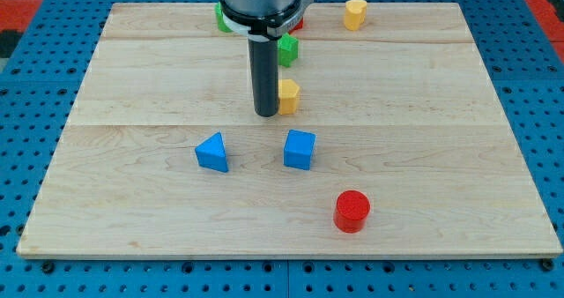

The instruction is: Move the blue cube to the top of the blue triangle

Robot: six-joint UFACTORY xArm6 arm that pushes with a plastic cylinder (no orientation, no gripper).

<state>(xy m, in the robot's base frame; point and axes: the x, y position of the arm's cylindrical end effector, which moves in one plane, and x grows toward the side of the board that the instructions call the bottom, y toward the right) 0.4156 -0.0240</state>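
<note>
The blue cube (299,149) sits on the wooden board just right of centre. The blue triangle (212,152) lies to its left, about a block's width and a half away, at the same height in the view. My tip (266,115) is above and between them, nearer the cube, a short way toward the view's top. It stands right next to a yellow block (288,96) on the view's right; I cannot tell if they touch.
A red cylinder (352,211) stands toward the view's bottom right of the cube. A green block (287,49) sits behind the rod, another green block (221,18) and a red one (298,21) partly hidden at the top. A yellow block (354,14) is at top right.
</note>
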